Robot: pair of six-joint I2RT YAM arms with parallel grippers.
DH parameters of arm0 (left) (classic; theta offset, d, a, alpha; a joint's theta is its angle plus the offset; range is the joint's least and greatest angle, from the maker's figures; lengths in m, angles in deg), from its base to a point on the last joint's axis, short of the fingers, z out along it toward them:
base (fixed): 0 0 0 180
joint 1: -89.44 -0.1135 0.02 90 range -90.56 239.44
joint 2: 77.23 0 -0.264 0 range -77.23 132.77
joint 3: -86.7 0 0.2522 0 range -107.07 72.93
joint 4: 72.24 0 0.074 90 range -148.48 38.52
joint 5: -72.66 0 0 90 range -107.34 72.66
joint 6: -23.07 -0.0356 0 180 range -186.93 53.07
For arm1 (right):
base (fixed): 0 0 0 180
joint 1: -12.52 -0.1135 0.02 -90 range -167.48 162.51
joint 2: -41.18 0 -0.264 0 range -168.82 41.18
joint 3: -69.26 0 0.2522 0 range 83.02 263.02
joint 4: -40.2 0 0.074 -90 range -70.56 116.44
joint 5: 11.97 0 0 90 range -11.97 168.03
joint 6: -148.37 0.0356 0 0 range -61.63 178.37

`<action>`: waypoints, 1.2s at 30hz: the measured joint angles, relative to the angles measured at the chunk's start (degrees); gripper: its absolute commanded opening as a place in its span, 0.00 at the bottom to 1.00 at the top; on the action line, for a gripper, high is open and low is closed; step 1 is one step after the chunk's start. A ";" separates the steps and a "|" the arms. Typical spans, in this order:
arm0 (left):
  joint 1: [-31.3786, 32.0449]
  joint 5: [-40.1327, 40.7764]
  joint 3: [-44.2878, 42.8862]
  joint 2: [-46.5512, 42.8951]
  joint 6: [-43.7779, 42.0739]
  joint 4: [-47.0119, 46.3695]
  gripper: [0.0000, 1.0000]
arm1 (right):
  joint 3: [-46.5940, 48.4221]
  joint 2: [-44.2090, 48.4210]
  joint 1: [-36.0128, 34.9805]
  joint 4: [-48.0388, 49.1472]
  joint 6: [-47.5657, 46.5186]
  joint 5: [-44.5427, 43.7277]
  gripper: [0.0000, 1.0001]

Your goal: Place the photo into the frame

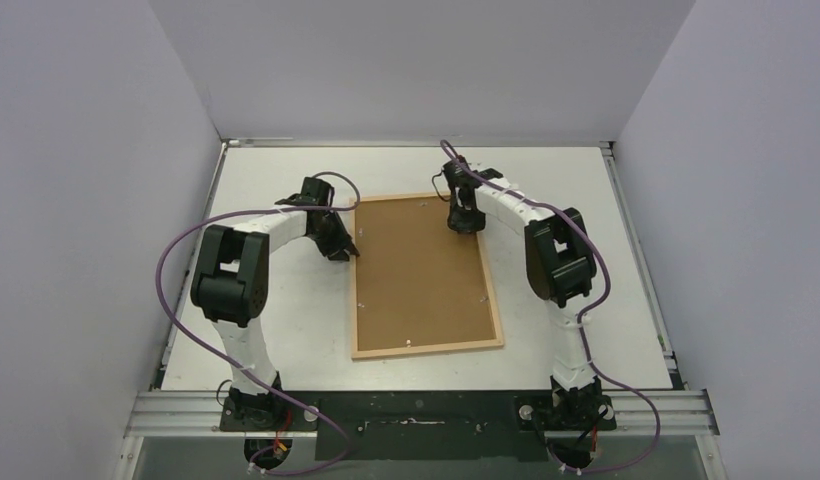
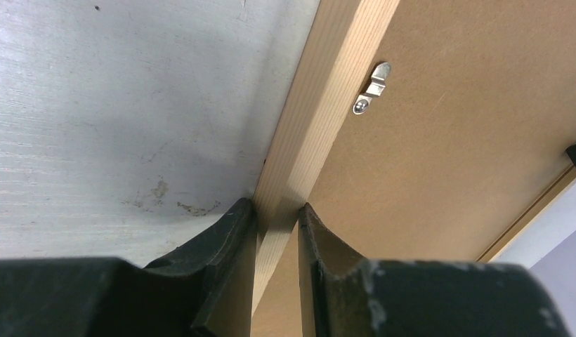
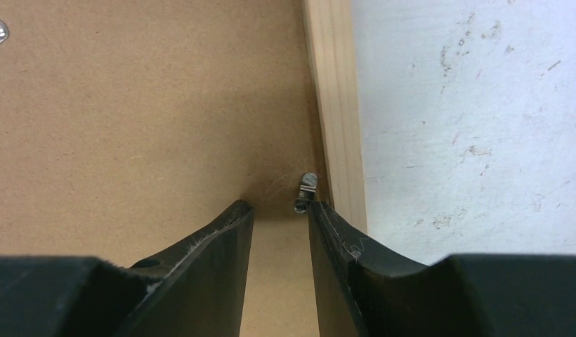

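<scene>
Left gripper (image 2: 277, 210) clamps the frame's (image 2: 320, 91) left rail. Right gripper (image 3: 279, 207) is slightly parted, holding nothing, one fingertip at a clip (image 3: 306, 191). Two grippers, one frame, one board (image 1: 421, 270). Scuffed white table (image 1: 286, 320), pale walls (image 1: 416, 60). The frame lies back-up mid-table, long axis near-to-far.

Frame (image 2: 324, 91) pale light wood; backing board (image 1: 421, 270) plain brown; turn clip (image 2: 371, 88) silver; table (image 2: 131, 105) scuffed grey-white; arms (image 1: 248, 340) white, black joints.
</scene>
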 measured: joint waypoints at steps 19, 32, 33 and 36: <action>-0.31 -2.97 0.92 0.28 0.85 -2.84 0.00 | -1.11 0.87 0.76 4.70 -3.13 4.39 0.41; -0.33 -3.28 0.92 0.39 -0.11 -2.89 0.00 | 4.57 -1.14 0.98 9.16 -4.44 6.84 0.40; -0.33 -3.34 0.90 0.39 -0.15 -2.89 0.00 | 5.73 -1.77 0.98 9.20 -4.44 6.45 0.40; -0.37 -3.54 0.87 0.46 -0.22 -2.91 0.00 | 6.54 -2.45 0.98 8.61 -4.39 5.31 0.39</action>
